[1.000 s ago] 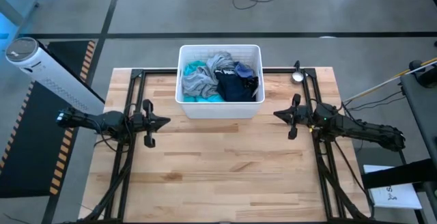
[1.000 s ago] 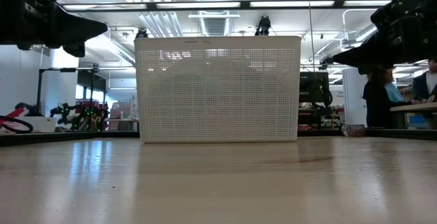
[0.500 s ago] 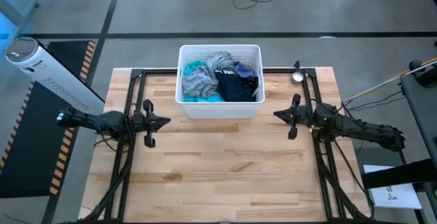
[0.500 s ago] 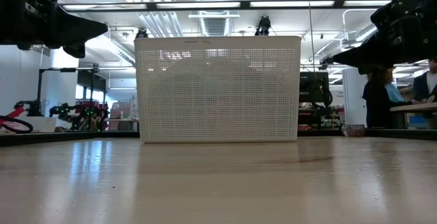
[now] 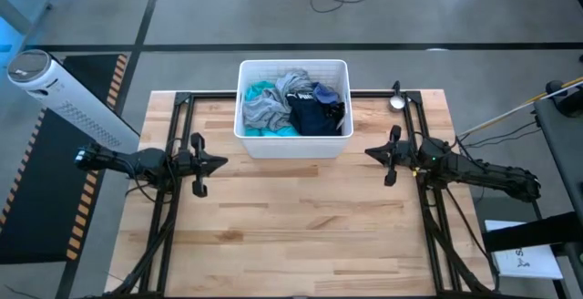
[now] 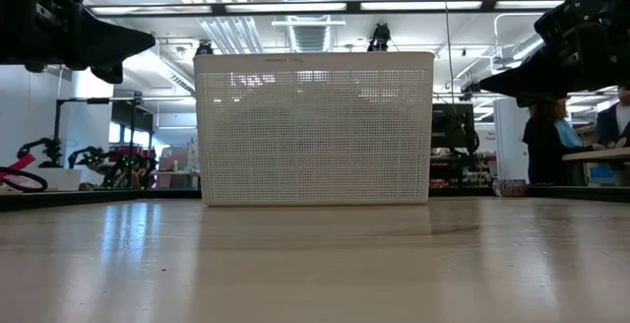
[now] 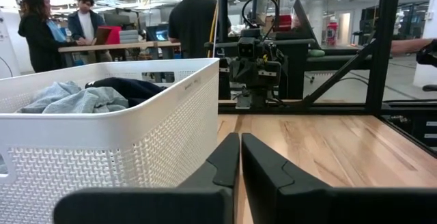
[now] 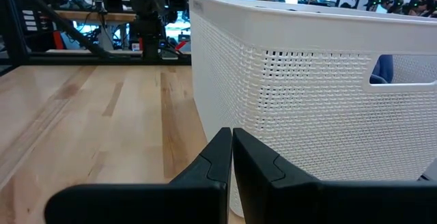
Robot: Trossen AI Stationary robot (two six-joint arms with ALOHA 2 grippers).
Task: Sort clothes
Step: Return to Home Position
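Observation:
A white plastic bin (image 5: 292, 108) stands at the table's far middle and holds the clothes in a heap: a grey garment (image 5: 267, 109), a teal one (image 5: 281, 129) under it, a navy-black one with white lettering (image 5: 317, 115). My left gripper (image 5: 222, 162) hovers shut and empty left of the bin's near corner. My right gripper (image 5: 369, 153) hovers shut and empty right of the bin. In the left wrist view the grey garment (image 7: 72, 100) and the dark one (image 7: 130, 85) show above the bin's rim. A lavender-blue piece shows beside the navy-black one.
Dark metal frames (image 5: 173, 199) run along the table's left and right sides under the arms. A small round metal object (image 5: 398, 101) sits at the far right. People stand in the room beyond the table (image 7: 194, 19). Bare wood lies near the front (image 5: 291, 235).

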